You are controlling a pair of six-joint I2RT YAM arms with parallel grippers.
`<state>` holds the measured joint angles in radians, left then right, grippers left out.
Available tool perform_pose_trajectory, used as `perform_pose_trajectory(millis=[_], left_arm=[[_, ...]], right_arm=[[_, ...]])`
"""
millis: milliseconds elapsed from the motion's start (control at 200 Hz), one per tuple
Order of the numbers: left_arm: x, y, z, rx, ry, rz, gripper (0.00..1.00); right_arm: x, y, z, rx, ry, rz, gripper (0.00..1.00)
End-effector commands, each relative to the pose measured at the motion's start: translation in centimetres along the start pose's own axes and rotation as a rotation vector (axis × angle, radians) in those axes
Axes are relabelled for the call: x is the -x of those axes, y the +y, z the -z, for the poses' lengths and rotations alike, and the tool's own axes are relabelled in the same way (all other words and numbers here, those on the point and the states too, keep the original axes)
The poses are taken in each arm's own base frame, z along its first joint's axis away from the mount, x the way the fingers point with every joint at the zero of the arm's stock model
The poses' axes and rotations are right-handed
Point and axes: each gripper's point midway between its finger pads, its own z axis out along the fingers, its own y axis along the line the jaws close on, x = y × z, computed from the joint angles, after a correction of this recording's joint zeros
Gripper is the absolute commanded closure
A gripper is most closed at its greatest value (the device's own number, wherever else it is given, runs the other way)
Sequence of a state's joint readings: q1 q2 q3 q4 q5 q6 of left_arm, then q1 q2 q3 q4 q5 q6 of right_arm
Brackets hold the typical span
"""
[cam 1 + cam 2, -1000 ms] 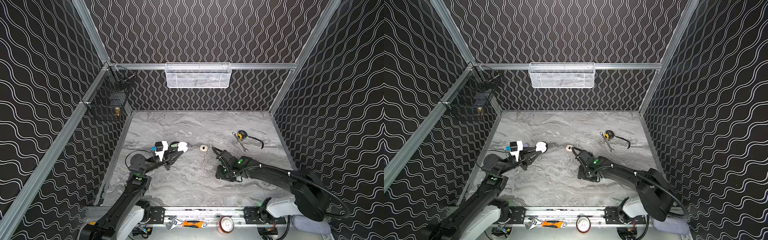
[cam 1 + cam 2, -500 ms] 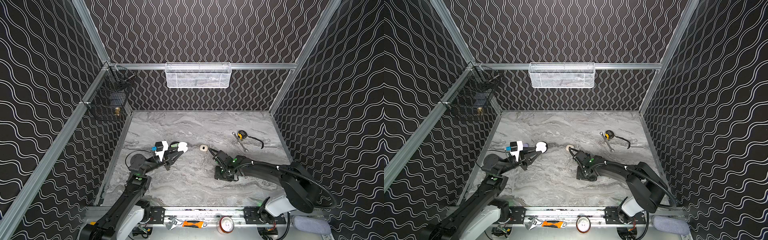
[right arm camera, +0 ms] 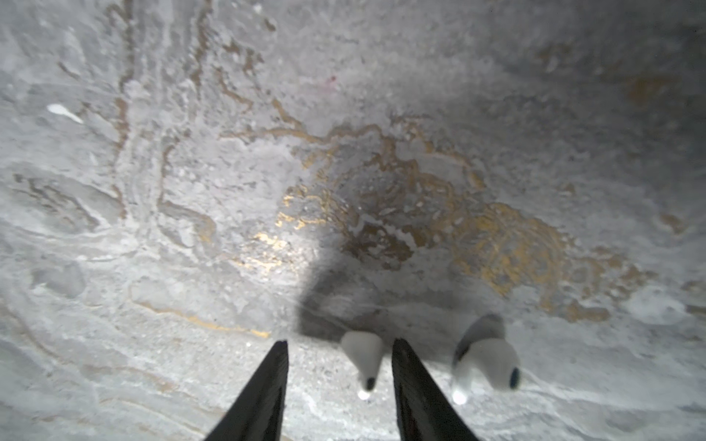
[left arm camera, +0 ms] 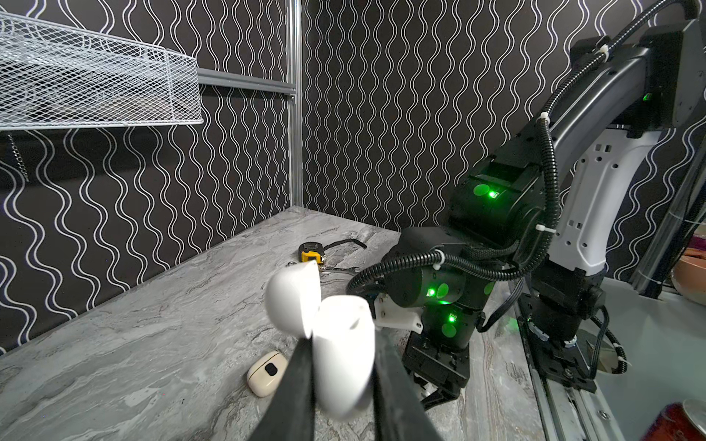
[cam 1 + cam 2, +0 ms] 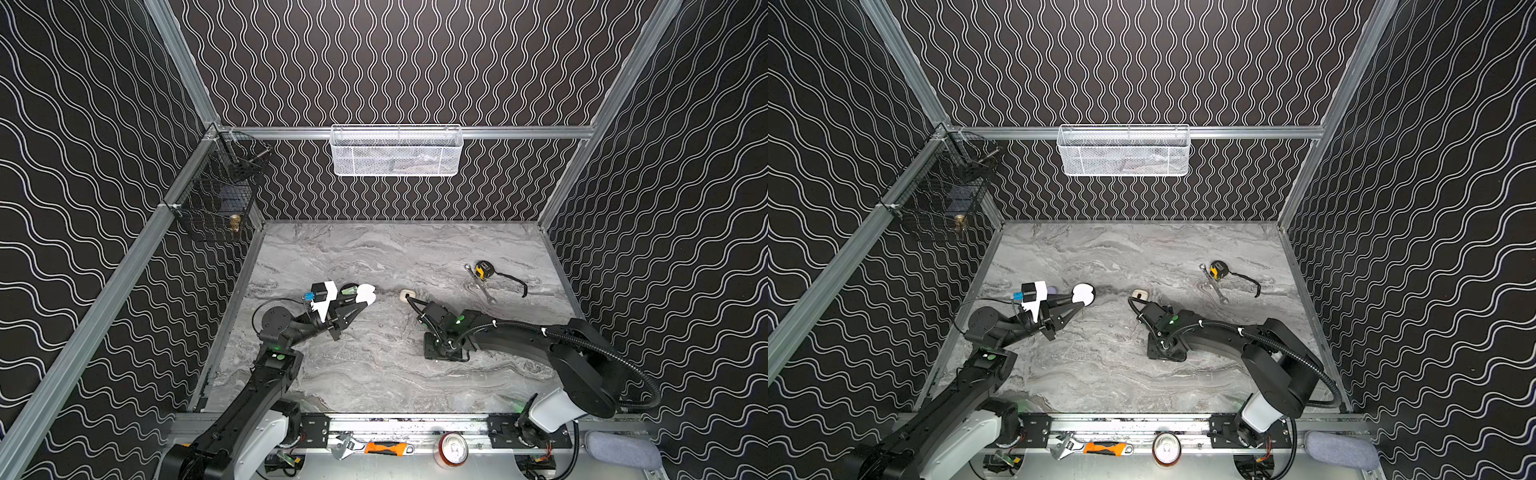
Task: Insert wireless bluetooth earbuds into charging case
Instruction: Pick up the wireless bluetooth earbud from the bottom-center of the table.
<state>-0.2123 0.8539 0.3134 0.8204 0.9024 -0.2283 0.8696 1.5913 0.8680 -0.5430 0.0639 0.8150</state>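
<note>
Right wrist view: the right end effector [image 3: 340, 345] is spread around one tiny white plastic stemmed earbud [image 3: 363, 353] near the middle of the grey bench [image 3: 191, 191], a second earbud [image 3: 485, 362] just outside. Squeeze slowly. The left end effector [image 4: 344, 376] pinches the open white plastic case [image 4: 344, 336].

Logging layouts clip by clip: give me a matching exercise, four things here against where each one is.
Things:
1. white case
2. cream case
3. tape measure
4. basket

Places:
A. hung on the back wall
B. lying shut on the table
C. in the left hand, lid open
D. on the table beside a wrench

Pairs: 1-C, 2-B, 3-D, 4-A
</note>
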Motion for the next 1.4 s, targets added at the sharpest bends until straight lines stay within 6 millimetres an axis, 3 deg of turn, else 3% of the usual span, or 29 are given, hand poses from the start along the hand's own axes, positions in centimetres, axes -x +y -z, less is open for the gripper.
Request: perform_pose_trajectory(millis=[0, 726, 1056, 1391], left_arm=[[0.8, -0.3, -0.1, -0.019, -0.019, -0.040, 1.00], [0.8, -0.3, -0.1, -0.018, -0.014, -0.041, 1.00], [1.0, -0.5, -0.1, -0.030, -0.018, -0.038, 1.00], [1.0, -0.4, -0.2, -0.032, -0.016, -0.040, 1.00]], right_arm=[[-0.4, -0.8, -0.2, -0.053, -0.002, 0.004, 0.54], [-1.4, -1.0, -1.1, -0.117, -0.002, 0.041, 0.73], [-1.5, -1.0, -1.4, -0.131, -0.006, 0.044, 0.69], [-1.4, -1.0, -1.9, -0.147, -0.007, 0.054, 0.74]])
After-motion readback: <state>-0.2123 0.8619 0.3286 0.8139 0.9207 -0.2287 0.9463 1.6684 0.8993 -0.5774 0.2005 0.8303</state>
